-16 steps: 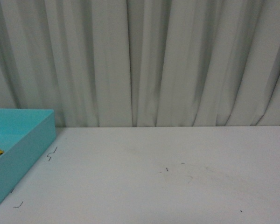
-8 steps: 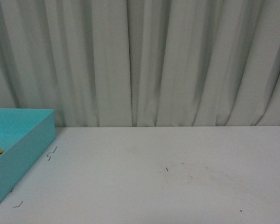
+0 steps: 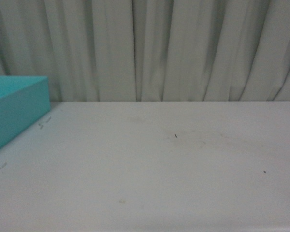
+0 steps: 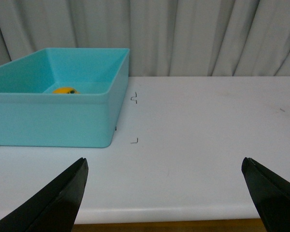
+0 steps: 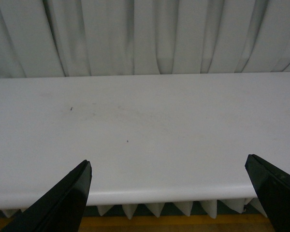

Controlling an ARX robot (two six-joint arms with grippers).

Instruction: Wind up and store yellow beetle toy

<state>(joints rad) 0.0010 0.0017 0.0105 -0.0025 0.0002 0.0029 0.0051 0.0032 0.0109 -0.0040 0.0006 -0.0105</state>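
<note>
Nearest, both grippers hang empty above the white desk [image 4: 193,145], left gripper [image 4: 164,193] and right gripper [image 5: 169,193] with jaws spread wide. Farther off, the yellow beetle toy [image 4: 64,90] sits inside the turquoise bin [image 4: 53,121], only its glossy rounded roof showing. Storing looks done; winding cannot be judged.

White bench [image 3: 150,164], broad and matte, scuffed faintly and dotted with small dark specks. Turquoise bin [image 4: 63,121] standing on bench toward its left side, open-topped, walls upright, near wall parallel to bench front edge. Small black bracket marks [image 4: 134,98] printed on bench just beside bin's right corner. Pale pleated curtain [image 3: 150,48] hanging behind bench's far edge, folds running vertically.
</note>
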